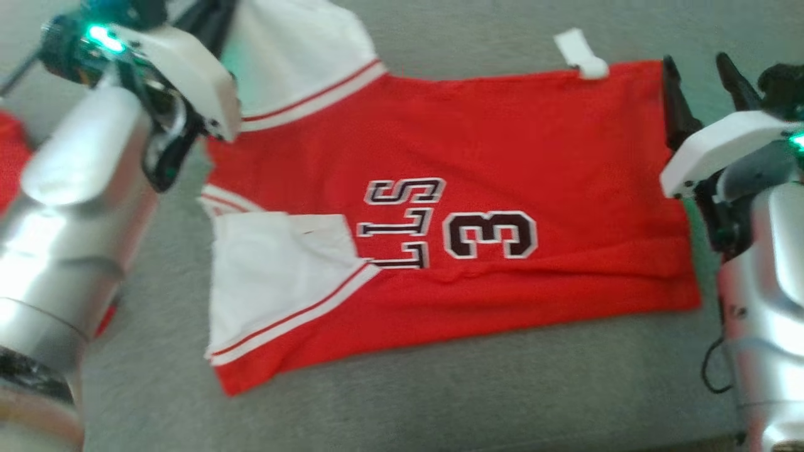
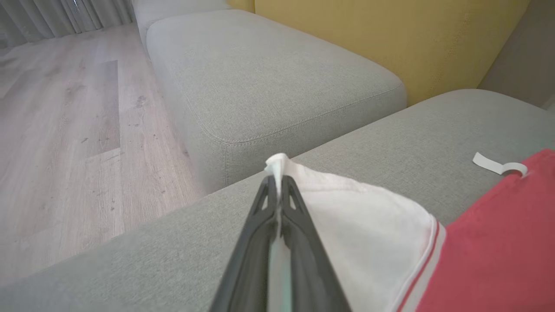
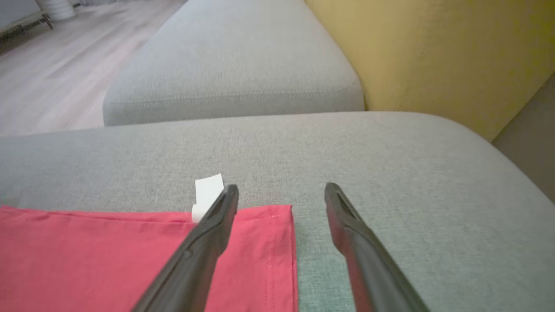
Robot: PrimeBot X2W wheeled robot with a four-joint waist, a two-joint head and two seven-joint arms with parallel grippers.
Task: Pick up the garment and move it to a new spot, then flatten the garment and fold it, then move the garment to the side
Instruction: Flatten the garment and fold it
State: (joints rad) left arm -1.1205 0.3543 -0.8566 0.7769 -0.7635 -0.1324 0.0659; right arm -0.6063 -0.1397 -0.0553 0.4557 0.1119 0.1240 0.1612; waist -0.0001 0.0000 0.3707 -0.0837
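within closed left gripper [image 2: 277,181], garment [image 2: 368,234] sleeve edge hidden

Right gripper [image 3: 282,190], dark fingers spread apart. One finger above hemmed corner of red fabric garment [image 3: 86,260]; other above bare grey upholstered cushion [image 3: 412,182]. White cloth tag [image 3: 207,190] just beside first fingertip. Yellow backrest [image 3: 433,56] beyond.

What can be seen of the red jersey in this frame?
The red jersey lies spread mostly flat on the grey sofa cushion, soft cloth with white sleeves edged in red stripes, black white-outlined "LLS" and "3", and a white tag at its far edge. Shallow creases run along the near side. The left gripper is shut on the far sleeve's tip; the right gripper stands open over a hem corner, contact unclear.
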